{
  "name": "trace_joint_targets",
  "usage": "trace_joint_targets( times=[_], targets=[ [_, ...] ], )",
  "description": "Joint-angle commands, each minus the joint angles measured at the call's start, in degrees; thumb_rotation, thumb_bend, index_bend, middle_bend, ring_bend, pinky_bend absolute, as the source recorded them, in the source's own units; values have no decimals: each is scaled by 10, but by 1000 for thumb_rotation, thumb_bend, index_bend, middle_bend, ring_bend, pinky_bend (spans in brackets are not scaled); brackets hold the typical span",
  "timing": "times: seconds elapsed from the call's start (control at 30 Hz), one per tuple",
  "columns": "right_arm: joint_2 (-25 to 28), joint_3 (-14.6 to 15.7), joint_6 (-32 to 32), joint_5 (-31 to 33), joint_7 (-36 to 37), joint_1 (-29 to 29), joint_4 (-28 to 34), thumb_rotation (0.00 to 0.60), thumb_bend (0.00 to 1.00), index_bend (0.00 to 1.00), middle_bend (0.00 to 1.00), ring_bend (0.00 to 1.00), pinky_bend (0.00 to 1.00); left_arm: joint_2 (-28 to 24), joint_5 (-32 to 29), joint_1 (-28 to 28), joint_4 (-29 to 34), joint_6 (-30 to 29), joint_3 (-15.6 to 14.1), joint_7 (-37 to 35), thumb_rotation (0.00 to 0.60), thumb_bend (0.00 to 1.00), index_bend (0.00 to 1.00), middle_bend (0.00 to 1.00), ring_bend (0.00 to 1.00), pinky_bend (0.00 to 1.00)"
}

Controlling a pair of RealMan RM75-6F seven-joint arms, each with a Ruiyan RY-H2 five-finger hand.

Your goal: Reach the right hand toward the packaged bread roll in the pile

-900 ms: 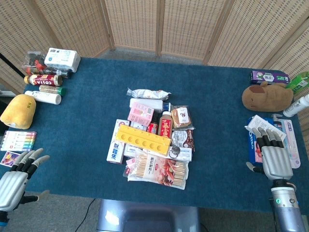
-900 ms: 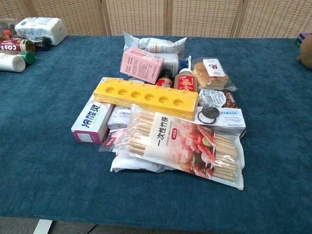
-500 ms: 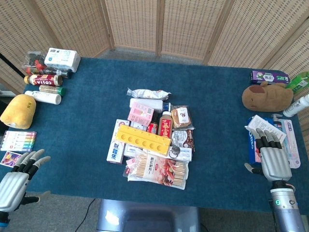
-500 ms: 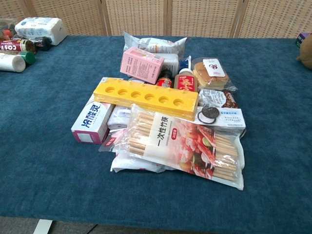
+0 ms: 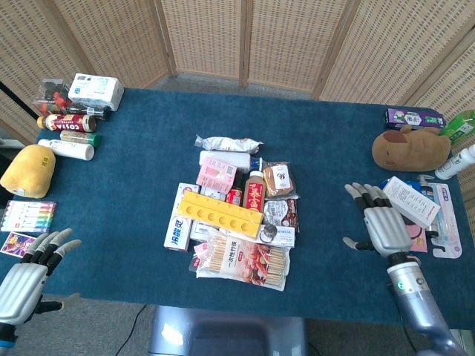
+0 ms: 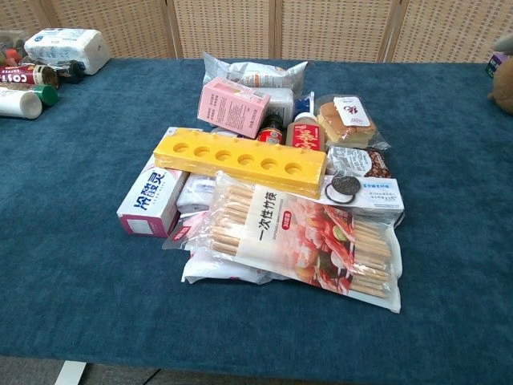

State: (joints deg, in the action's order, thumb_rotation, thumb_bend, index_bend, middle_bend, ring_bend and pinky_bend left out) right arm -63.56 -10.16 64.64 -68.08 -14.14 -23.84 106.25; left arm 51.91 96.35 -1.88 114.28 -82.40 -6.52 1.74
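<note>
The packaged bread roll (image 5: 278,180) (image 6: 346,120) is a brown bun in clear wrap with a white label, lying at the right rear of the pile in the table's middle. My right hand (image 5: 381,222) hovers over the blue cloth to the right of the pile, fingers spread and holding nothing, a good hand's length from the roll. My left hand (image 5: 28,269) sits at the table's near left corner, fingers apart and empty. Only a bit of my right hand shows in the chest view, at the upper right edge.
The pile also holds a yellow tray with holes (image 5: 221,214), a chopsticks bag (image 5: 241,259), a pink box (image 5: 217,174) and a red-labelled bottle (image 5: 254,193). A capybara plush (image 5: 410,148) and packets (image 5: 423,211) lie right; bottles (image 5: 68,122) and a yellow plush (image 5: 28,170) lie left.
My right hand has moved left and slightly forward, off the packets at the right edge and toward the pile. The left hand has barely shifted.
</note>
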Motion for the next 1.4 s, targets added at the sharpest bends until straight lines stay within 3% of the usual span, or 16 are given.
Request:
trace_joint_targets(
  times=[0.03,0.33,0.87,0.93,0.97,1.0,1.03,1.07,1.1,1.17,1.23,1.4],
  targets=[
    [-37,-40,-78,50,6,-73,-44,589,164,0,0,0,0,-1,-3,1,1,-1,0,1,600,136,164,0,0,0],
    [-135,-71,-188,132,-6,-192,-189,588,164,0,0,0,0,-3,-15,3,4,0,1,7,600,136,163,0,0,0],
    [-266,-34,-324,239,-56,-325,-438,562,163,0,0,0,0,-11,-31,12,0,-7,1,0,600,134,162,0,0,0],
    [-282,-31,-323,250,-62,-335,-469,568,162,0,14,11,82,-12,-32,14,-1,-11,1,-3,600,136,163,0,0,0],
    [-288,-32,-321,255,-62,-338,-479,576,158,2,49,45,152,-12,-32,15,-1,-13,1,-4,600,137,163,0,0,0],
    [-297,-34,-318,262,-60,-340,-493,586,146,59,159,155,296,-12,-32,17,-2,-14,0,-6,600,136,162,0,0,0],
    [-303,-35,-318,269,-59,-341,-502,598,124,204,367,358,473,-12,-32,17,-3,-15,0,-7,600,136,161,0,0,0],
    [-307,-36,-317,275,-57,-342,-509,600,108,312,497,485,563,-12,-32,18,-4,-15,0,-8,600,136,161,0,0,0],
    [-312,-37,-311,277,-54,-341,-516,600,84,500,707,697,697,-12,-31,18,-4,-14,-1,-10,600,136,161,0,0,0],
    [-314,-42,-301,276,-41,-334,-515,600,66,653,908,912,830,-12,-31,18,-6,-13,-1,-13,600,138,161,0,0,0],
    [-308,-47,-281,265,-25,-323,-503,600,65,727,996,1000,904,-11,-34,18,-9,-13,0,-16,600,138,161,0,0,0],
    [-272,-62,-205,219,23,-281,-435,600,67,740,1000,1000,916,-4,-35,14,-14,-9,4,-24,600,136,142,0,0,0]
  ],
)
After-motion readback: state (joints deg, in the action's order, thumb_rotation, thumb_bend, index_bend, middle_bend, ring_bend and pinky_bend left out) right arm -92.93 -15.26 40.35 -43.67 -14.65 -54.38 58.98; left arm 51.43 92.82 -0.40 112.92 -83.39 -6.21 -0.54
